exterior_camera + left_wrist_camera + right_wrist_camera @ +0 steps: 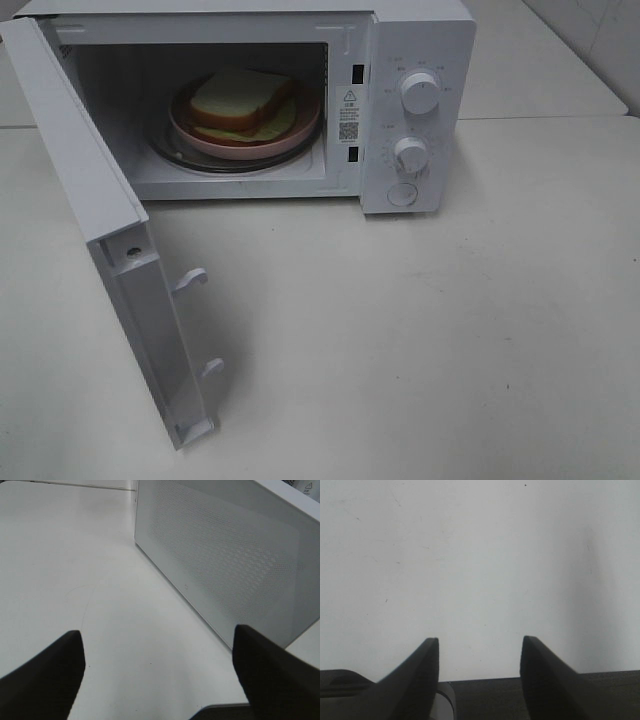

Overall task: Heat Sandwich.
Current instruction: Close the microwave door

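The sandwich [240, 100], white bread with a pale yellow-green layer sticking out, lies on a round pink plate [300, 135] inside the open white microwave [420, 60]. Its door [110, 220] is swung wide toward the front left. Neither arm shows in the exterior high view. In the left wrist view my left gripper [159, 647] stands wide open over the bare table, beside the door's perforated outer face [225, 555]. The right wrist view shows my right gripper [480, 645] open above plain table, nothing between its fingers.
Two knobs, upper [420, 92] and lower [410, 153], and a round button [402, 194] sit on the microwave's right panel. Two latch hooks [190, 280] stick out from the door's edge. The pale table [450, 340] stretches in front and to the right.
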Motion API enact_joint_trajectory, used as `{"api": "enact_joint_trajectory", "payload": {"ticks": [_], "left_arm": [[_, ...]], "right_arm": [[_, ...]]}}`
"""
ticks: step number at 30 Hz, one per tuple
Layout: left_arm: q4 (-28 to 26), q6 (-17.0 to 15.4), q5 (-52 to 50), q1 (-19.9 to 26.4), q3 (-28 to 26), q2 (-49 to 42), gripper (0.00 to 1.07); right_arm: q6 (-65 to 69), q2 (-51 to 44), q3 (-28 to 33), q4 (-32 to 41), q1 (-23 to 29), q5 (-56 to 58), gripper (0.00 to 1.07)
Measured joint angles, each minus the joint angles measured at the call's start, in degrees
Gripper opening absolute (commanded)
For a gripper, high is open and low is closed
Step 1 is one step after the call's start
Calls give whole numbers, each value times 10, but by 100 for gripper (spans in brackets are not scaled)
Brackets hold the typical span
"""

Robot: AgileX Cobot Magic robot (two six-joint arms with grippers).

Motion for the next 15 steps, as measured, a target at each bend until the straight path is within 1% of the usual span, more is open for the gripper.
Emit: {"api": "enact_joint_trajectory", "payload": {"ticks": [1,2,4,5,9,11,12,15], "left_arm": [[0,0,0,0,0,0,76],[0,0,0,0,0,0,76],[0,0,0,0,0,0,76],[0,0,0,0,0,0,76],[0,0,0,0,0,0,76],[0,0,0,0,0,0,76],[0,0,0,0,0,0,76],[0,0,0,0,0,0,76]], "right_arm": [[2,-34,25,1,0,-5,51],[2,-34,25,1,0,-5,51],[5,-68,50,1,0,-9,51],[6,-105,69,1,0,-9,51],[7,-158,95,0,0,-9,51],[7,-207,121,-3,0,-10,51],[7,-207,121,-3,0,-10,51],[7,-277,153,-14,0,-13,51]]}}
